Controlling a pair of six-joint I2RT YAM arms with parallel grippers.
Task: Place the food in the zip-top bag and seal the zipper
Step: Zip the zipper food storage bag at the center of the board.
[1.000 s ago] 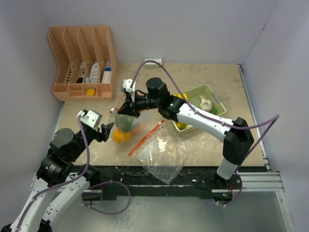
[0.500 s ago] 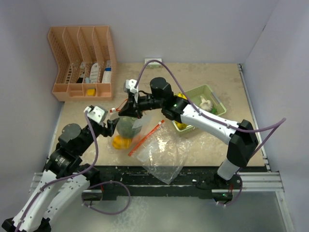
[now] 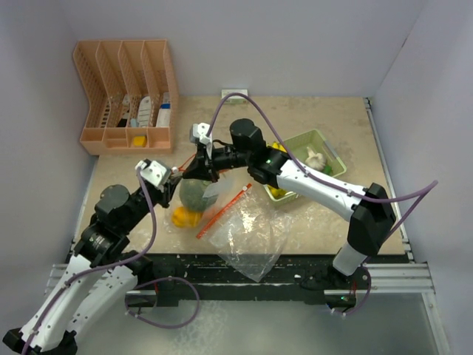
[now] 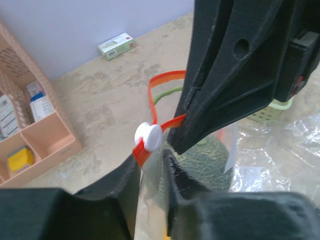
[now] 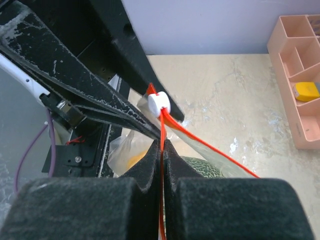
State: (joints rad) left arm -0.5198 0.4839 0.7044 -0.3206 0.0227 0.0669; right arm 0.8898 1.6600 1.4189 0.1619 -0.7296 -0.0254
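A clear zip-top bag (image 3: pixel 194 194) with a red zipper strip (image 4: pixel 165 80) and a white slider (image 4: pixel 148 136) is held up off the table. Inside it are a green netted melon (image 4: pixel 210 157) and an orange piece (image 3: pixel 183 217). My right gripper (image 5: pixel 161 145) is shut on the zipper strip just below the slider (image 5: pixel 159 102). My left gripper (image 4: pixel 152 162) is slightly open, with the bag's film between its jaws under the slider. A pale green tray (image 3: pixel 330 154) holds a white bulb (image 3: pixel 315 157) and yellow pieces (image 3: pixel 277 192).
A second clear bag (image 3: pixel 251 237) lies flat near the table's front edge, its red strip (image 3: pixel 222 211) towards the held bag. A peach organizer (image 3: pixel 126 96) stands at the back left. A small box (image 3: pixel 235 95) lies by the back wall.
My left arm has moved forward and right, and its jaws have come around the bag's corner under the slider. The right gripper has lifted the zipper slightly and stayed shut.
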